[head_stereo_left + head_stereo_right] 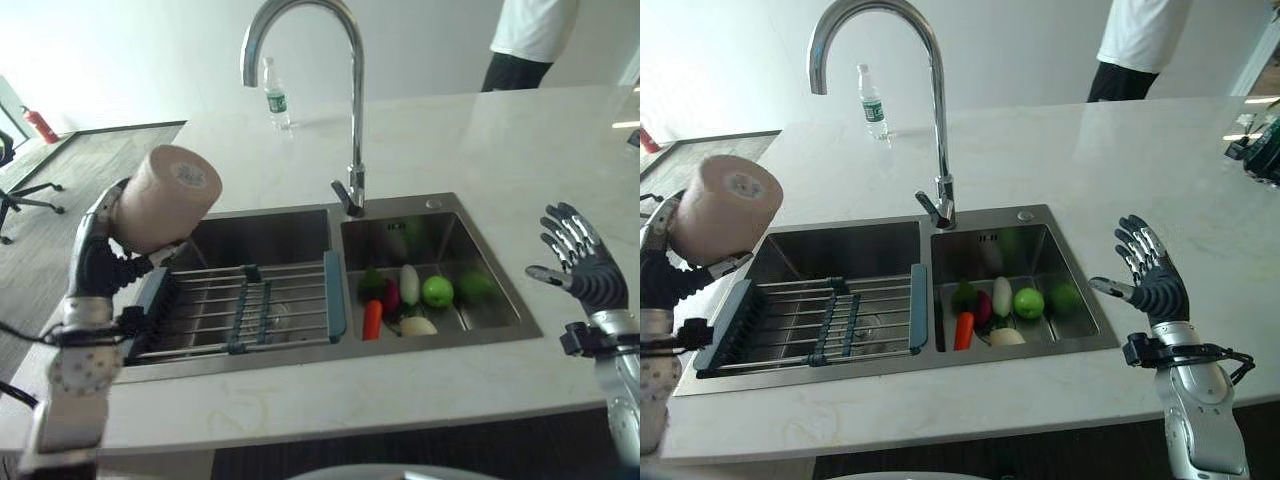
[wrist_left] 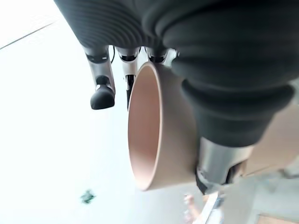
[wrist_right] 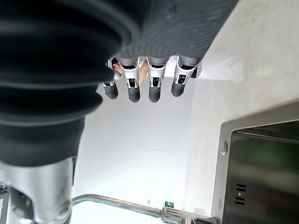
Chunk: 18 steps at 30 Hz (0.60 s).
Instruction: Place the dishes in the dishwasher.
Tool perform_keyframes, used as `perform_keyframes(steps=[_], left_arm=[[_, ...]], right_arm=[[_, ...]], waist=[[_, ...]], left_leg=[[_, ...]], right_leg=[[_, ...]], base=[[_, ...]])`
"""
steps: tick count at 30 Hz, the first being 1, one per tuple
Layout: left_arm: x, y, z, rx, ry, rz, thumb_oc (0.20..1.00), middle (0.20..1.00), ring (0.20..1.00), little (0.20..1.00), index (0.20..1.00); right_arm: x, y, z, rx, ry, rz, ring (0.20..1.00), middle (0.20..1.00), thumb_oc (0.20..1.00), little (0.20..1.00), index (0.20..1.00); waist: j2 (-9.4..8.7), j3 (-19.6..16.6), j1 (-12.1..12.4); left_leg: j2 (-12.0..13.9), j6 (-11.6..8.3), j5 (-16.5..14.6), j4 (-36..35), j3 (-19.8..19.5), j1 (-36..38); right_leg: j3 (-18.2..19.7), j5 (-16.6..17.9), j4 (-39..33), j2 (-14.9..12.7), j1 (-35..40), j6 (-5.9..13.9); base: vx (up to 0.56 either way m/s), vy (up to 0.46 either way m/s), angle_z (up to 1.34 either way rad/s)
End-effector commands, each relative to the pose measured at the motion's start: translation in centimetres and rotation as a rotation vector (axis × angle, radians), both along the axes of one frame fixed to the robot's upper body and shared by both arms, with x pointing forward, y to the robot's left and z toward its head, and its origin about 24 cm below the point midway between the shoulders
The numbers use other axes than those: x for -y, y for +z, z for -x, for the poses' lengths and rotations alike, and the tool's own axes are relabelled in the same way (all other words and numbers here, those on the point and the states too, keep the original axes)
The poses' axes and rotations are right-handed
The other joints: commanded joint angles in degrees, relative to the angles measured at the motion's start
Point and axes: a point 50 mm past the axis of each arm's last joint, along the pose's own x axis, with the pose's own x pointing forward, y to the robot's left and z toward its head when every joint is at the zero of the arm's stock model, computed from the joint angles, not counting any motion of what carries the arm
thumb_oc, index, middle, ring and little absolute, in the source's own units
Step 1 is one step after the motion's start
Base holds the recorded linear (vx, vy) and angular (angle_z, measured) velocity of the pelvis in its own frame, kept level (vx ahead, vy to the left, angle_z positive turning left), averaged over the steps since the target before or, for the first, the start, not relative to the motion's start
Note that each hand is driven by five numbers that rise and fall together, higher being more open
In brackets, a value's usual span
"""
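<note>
A pale pink bowl [image 1: 165, 197] is held up in the air at the left end of the sink, tipped on its side with its base facing me. My left hand [image 1: 98, 262] is curled round it from below; its wrist view shows the bowl's rim [image 2: 145, 126] between thumb and fingers. Beneath it a roll-up drying rack [image 1: 245, 310] with blue-grey end bars lies across the left sink basin [image 1: 262, 240]. My right hand [image 1: 1150, 275] hovers open over the counter to the right of the sink, holding nothing.
The right basin [image 1: 450, 250] holds a carrot [image 1: 372, 319], a green apple [image 1: 437, 291] and other vegetables. A tall chrome faucet [image 1: 352, 110] rises behind the sink. A water bottle [image 1: 276, 95] stands on the far counter. A person [image 1: 528, 40] stands behind the counter.
</note>
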Motion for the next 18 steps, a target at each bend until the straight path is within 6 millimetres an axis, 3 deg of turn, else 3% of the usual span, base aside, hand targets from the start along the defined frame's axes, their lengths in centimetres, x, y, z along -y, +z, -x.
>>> perform_keyframes(steps=[1, 2, 5, 7, 8, 9, 11, 12, 13, 14, 18], left_arm=[[-0.4, 3.6, -0.2, 0.168, -0.100, 0.015, 0.200, 0.200, 0.200, 0.200, 0.200], [0.4, 3.8, -0.1, 0.201, -0.188, 0.067, 0.200, 0.200, 0.200, 0.200, 0.200], [1.4, 3.9, -0.1, 0.242, -0.260, 0.130, 0.200, 0.200, 0.200, 0.200, 0.200], [2.4, 4.3, -0.7, 0.266, -0.300, 0.153, 0.200, 0.200, 0.200, 0.200, 0.200], [3.0, 4.7, -1.4, 0.282, -0.346, 0.172, 0.200, 0.200, 0.200, 0.200, 0.200], [3.3, 4.9, -1.5, 0.297, -0.347, 0.159, 0.200, 0.200, 0.200, 0.200, 0.200], [3.7, 5.0, -2.0, 0.314, -0.382, 0.175, 0.200, 0.200, 0.200, 0.200, 0.200], [3.7, 5.1, -2.1, 0.313, -0.389, 0.173, 0.200, 0.200, 0.200, 0.200, 0.200], [4.1, 5.2, -2.3, 0.307, -0.416, 0.180, 0.200, 0.200, 0.200, 0.200, 0.200], [4.4, 5.2, -2.3, 0.304, -0.434, 0.178, 0.200, 0.200, 0.200, 0.200, 0.200], [5.5, 5.2, -2.1, 0.285, -0.477, 0.147, 0.200, 0.200, 0.200, 0.200, 0.200]], right_arm=[[0.2, 4.1, 0.4, 0.222, -0.024, 0.063, 1.000, 1.000, 1.000, 1.000, 1.000], [0.3, 4.6, 0.4, 0.234, -0.044, 0.084, 1.000, 1.000, 1.000, 1.000, 1.000], [0.7, 5.6, 0.0, 0.267, -0.066, 0.107, 1.000, 1.000, 1.000, 1.000, 1.000], [1.1, 6.4, -0.2, 0.309, -0.087, 0.095, 1.000, 1.000, 1.000, 1.000, 1.000], [1.1, 6.7, -0.5, 0.339, -0.121, 0.100, 1.000, 1.000, 1.000, 1.000, 1.000], [1.2, 6.8, -0.5, 0.351, -0.137, 0.104, 1.000, 1.000, 1.000, 1.000, 1.000], [1.5, 6.8, -0.3, 0.364, -0.185, 0.111, 1.000, 1.000, 1.000, 1.000, 1.000], [1.6, 6.7, -0.2, 0.363, -0.192, 0.105, 1.000, 1.000, 1.000, 1.000, 1.000], [1.7, 6.6, 0.0, 0.361, -0.205, 0.095, 1.000, 1.000, 1.000, 1.000, 1.000], [1.7, 6.4, 0.2, 0.358, -0.211, 0.094, 1.000, 1.000, 1.000, 1.000, 1.000], [1.7, 5.7, 0.7, 0.333, -0.216, 0.118, 1.000, 1.000, 1.000, 1.000, 1.000]], waist=[[-0.95, 1.3, -0.2], [-0.97, 2.2, -0.4], [-1.09, 3.7, -0.7], [-3.09, 4.7, -1.0], [-3.77, 5.3, -1.8], [-3.83, 5.4, -2.4], [-2.62, 5.4, -4.5], [-1.70, 5.2, -5.1], [-1.59, 5.3, -5.9], [-1.63, 5.2, -6.1], [-2.18, 5.8, -5.5]], left_leg=[[7.1, -5.43, 3.5, -0.2, 1.4, -2.1], [8.2, -6.13, 5.2, -0.2, 3.3, -3.4], [4.7, -4.46, 2.8, 0.8, 6.9, -0.9], [2.9, -3.42, 0.2, 18.5, 8.8, -3.5], [2.2, -2.38, -4.2, 26.7, 7.8, -4.5], [0.9, -1.78, -6.7, 27.2, 7.6, -3.1], [-4.1, -0.33, -13.1, 18.3, 7.1, 3.4], [-5.1, 0.06, -14.7, 12.8, 5.5, 6.4], [-6.7, 0.78, -13.0, 4.5, 5.1, 9.2], [-7.4, 1.25, -12.0, 1.4, 4.1, 9.8], [-8.8, 2.41, -11.7, -0.2, 0.0, 7.8]], right_leg=[[1.0, -7.5, 0.2, -2.6, 4.4, 3.69], [0.0, -7.4, 0.2, -2.4, 4.2, 3.45], [-2.0, -7.4, 0.2, -2.4, 3.9, 3.32], [-2.6, -6.2, 0.2, -3.2, 2.8, 2.03], [-3.0, -5.0, 0.2, -3.8, 1.7, 1.95], [-3.5, -4.0, 0.2, -4.2, 0.6, 2.10], [-5.8, -0.1, 0.2, -5.1, -2.4, 3.97], [-4.8, 0.2, 0.4, -4.6, -3.2, 5.15], [-5.8, 3.2, 0.6, -5.0, -5.8, 6.14], [-5.5, 4.2, 0.6, -5.0, -6.9, 6.68], [-4.9, 5.6, 0.6, -6.1, -10.2, 7.93]], base=[[-0.18, -0.192, 0.28], [-0.24, -0.120, 0.33], [-0.33, -0.096, 0.67], [-0.49, -0.135, 0.55], [-0.49, 0.041, 0.58], [-0.49, 0.194, 0.64], [-0.31, 0.357, 0.42], [-0.34, 0.399, 0.88], [-0.31, 0.316, 0.87], [-0.42, 0.296, 0.74], [-0.29, 0.214, 0.36]])
